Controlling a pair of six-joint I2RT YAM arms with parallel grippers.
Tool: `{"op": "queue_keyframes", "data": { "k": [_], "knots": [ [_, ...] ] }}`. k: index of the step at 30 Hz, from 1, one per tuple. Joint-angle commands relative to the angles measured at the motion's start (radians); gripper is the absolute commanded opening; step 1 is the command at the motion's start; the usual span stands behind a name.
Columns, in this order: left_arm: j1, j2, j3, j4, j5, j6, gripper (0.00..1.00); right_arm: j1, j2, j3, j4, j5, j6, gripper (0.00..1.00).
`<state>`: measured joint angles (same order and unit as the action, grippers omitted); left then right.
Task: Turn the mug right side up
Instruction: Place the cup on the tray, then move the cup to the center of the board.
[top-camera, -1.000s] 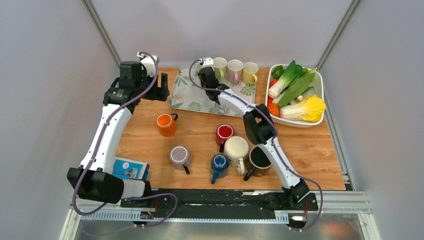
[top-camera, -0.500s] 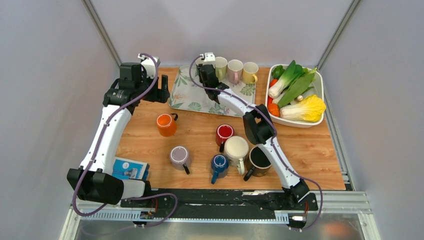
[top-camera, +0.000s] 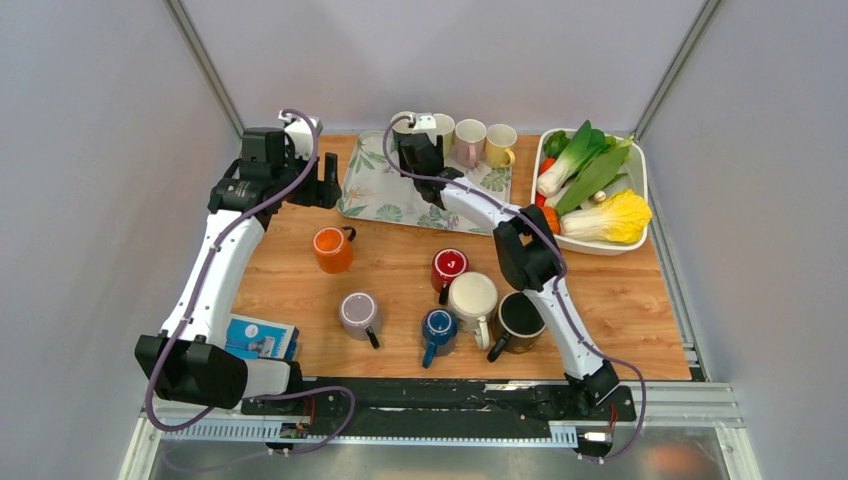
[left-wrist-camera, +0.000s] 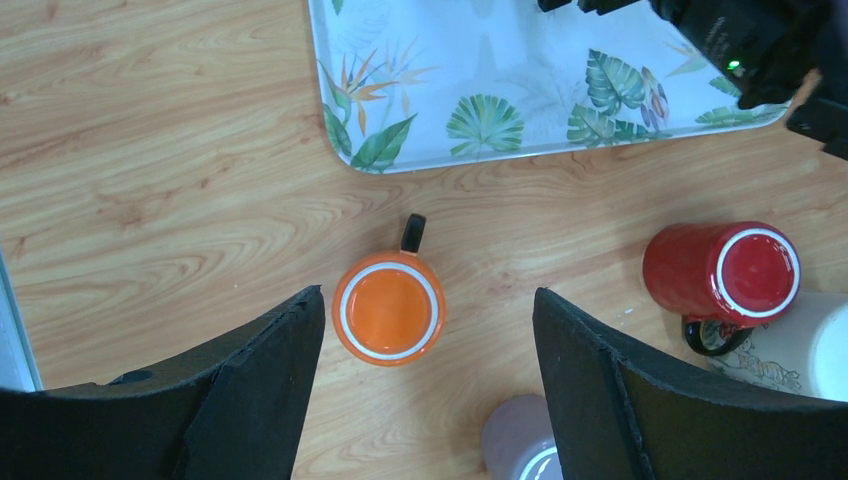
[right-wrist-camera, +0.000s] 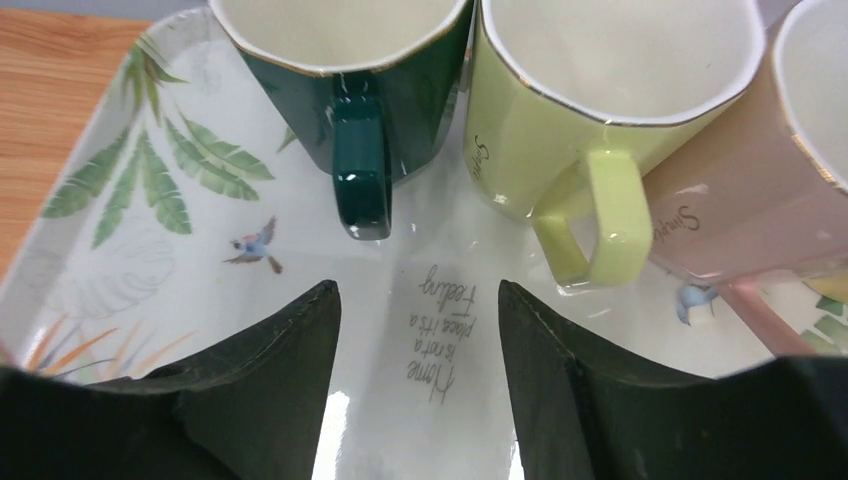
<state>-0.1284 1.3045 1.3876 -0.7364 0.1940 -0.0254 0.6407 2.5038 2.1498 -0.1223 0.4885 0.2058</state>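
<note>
Green mug (right-wrist-camera: 300, 105) upright on tray (right-wrist-camera: 130, 250), right pincer (right-wrist-camera: 415, 300) spread short of its handle

Stands mouth up at the far edge of the leaf-print tray, leftmost in a row of mugs, pale inside showing, dark handle turned straight back toward the right pincer. Lies just ahead of that pincer, a touch to the left of the line between its fingers (right-wrist-camera: 270, 400) in the wrist view. Handle end near the fingertip on that side, yet clear of it. Both black fingers spread apart, gripping nothing, only the printed tray floor between them. Flanked on the other side by a yellow-green mug (right-wrist-camera: 530, 150), also mouth up, walls touching or very nearly so; cannot tell which. Next along, a pink mug (right-wrist-camera: 740, 200), close against the yellow-green one. From above, mostly hidden under the right wrist.

Left pincer (left-wrist-camera: 428, 300): spread wide and empty, hanging over the bare wood of the table (top-camera: 620, 300) beside the tray's left edge. Orange mug (left-wrist-camera: 388, 308) on the wood beneath, seen between its fingers, untouched. Well apart from the green mug.
</note>
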Motion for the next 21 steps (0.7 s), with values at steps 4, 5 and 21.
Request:
{"op": "queue_keyframes", "data": {
  "k": [4,5,21],
  "knots": [
    [0.006,0.01,-0.006,0.049,0.062,-0.007,0.84,0.025,-0.229,-0.083,-0.063,-0.065,0.071,0.67],
    [0.006,0.011,-0.007,0.047,0.078,-0.002,0.84,0.027,-0.251,-0.11,-0.071,-0.077,0.064,0.7],
    [-0.038,0.0,-0.125,-0.006,0.272,0.234,0.86,-0.106,-0.855,-0.866,-0.08,-0.774,-0.4,1.0]
  ]
}}
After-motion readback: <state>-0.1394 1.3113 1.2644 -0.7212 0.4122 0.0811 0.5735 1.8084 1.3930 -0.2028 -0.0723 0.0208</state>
